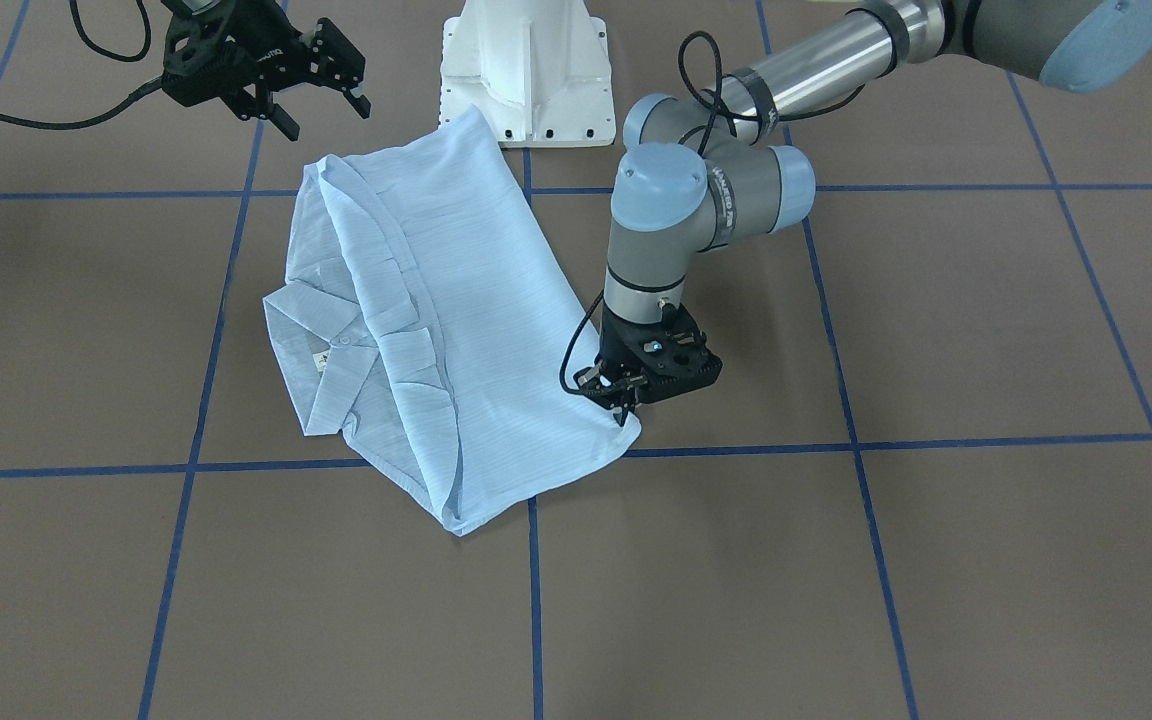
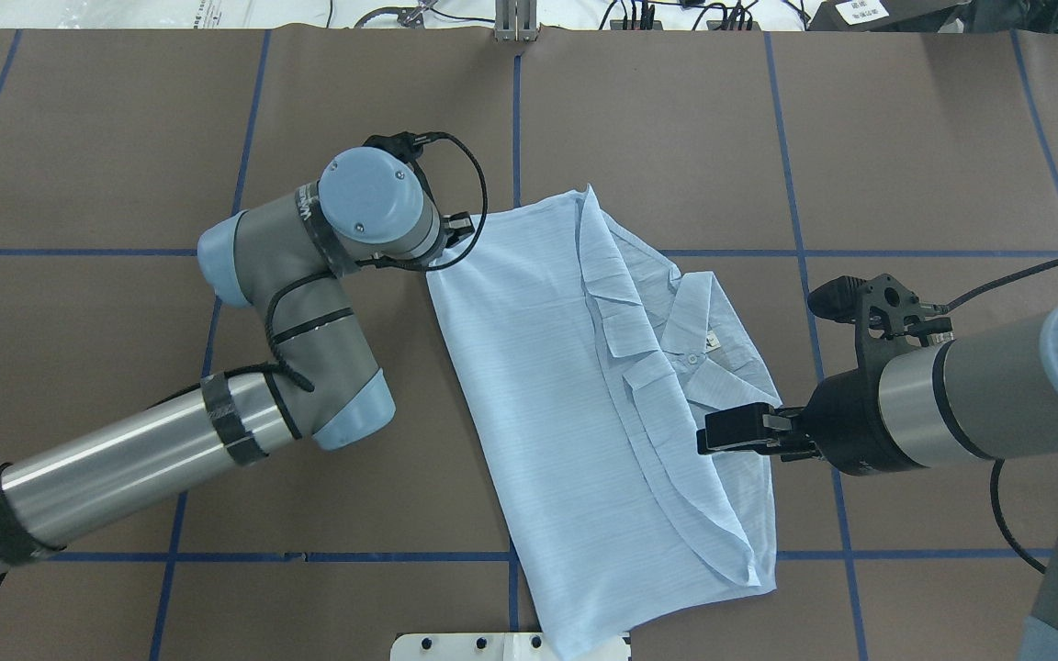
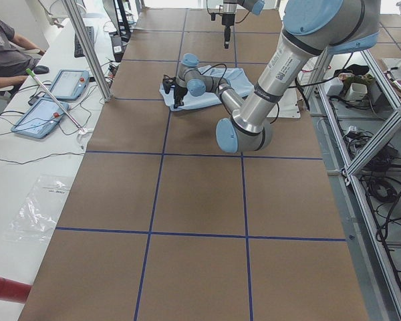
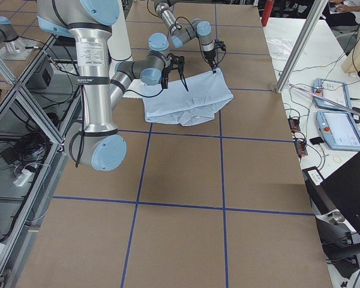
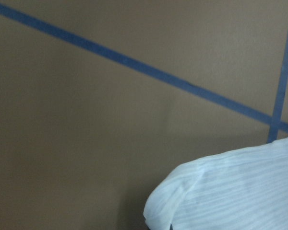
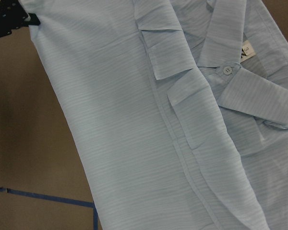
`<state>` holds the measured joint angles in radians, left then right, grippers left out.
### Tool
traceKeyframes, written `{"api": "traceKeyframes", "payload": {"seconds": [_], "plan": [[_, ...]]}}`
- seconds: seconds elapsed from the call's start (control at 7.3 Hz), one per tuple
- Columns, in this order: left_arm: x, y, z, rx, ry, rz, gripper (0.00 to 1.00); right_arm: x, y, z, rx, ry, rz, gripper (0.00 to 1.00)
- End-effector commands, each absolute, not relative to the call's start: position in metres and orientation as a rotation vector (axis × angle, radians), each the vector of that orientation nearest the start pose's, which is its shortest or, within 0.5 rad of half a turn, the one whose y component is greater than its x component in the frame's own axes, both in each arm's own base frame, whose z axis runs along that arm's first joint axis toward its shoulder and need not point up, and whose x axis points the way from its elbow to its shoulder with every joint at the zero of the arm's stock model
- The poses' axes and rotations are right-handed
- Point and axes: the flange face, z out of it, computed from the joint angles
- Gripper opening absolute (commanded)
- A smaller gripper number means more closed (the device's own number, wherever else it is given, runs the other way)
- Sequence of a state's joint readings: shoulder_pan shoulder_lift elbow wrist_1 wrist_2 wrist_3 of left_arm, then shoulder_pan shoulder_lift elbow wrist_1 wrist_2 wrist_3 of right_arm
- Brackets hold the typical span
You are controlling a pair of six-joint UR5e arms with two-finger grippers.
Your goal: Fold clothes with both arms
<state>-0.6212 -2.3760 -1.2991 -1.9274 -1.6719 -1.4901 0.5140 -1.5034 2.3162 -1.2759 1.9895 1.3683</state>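
Observation:
The light-blue pinstriped shirt (image 1: 456,310) lies on the table folded lengthwise, collar and white neck label (image 1: 320,361) facing up; it also fills the right wrist view (image 6: 134,120). My left gripper (image 1: 624,408) points straight down at the shirt's corner (image 5: 221,191), fingers together and pinching the cloth edge. In the overhead view the left wrist (image 2: 373,207) hides those fingers. My right gripper (image 1: 321,108) hangs open and empty above the table, over the shirt's collar-side edge (image 2: 749,459).
The white base pedestal (image 1: 526,70) stands against the shirt's hem end. Blue tape lines (image 1: 534,600) grid the brown table. A person sits at a side desk with tablets (image 3: 53,100). Metal frames and cables (image 4: 24,138) line the robot's side.

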Motion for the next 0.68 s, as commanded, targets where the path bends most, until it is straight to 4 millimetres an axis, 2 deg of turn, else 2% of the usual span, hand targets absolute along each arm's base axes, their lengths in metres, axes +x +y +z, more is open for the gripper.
{"api": "traceKeyframes", "payload": {"seconds": [0.0,0.14,0.27,0.55], "plan": [[0.566,-0.638,0.232,0.373,0.910,-0.455,0.00,-0.319,-0.295,0.253,0.041,-1.150,0.059,1.00],[0.565,-0.649,0.236,0.488,0.941,-0.445,0.00,-0.318,-0.298,0.255,0.051,-1.145,0.070,1.00],[0.568,-0.656,0.251,0.522,0.954,-0.449,0.00,-0.319,-0.300,0.257,0.064,-1.137,0.081,1.00],[0.566,-0.657,0.250,0.554,0.973,-0.451,0.00,-0.320,-0.302,0.259,0.071,-1.130,0.088,1.00]]}}
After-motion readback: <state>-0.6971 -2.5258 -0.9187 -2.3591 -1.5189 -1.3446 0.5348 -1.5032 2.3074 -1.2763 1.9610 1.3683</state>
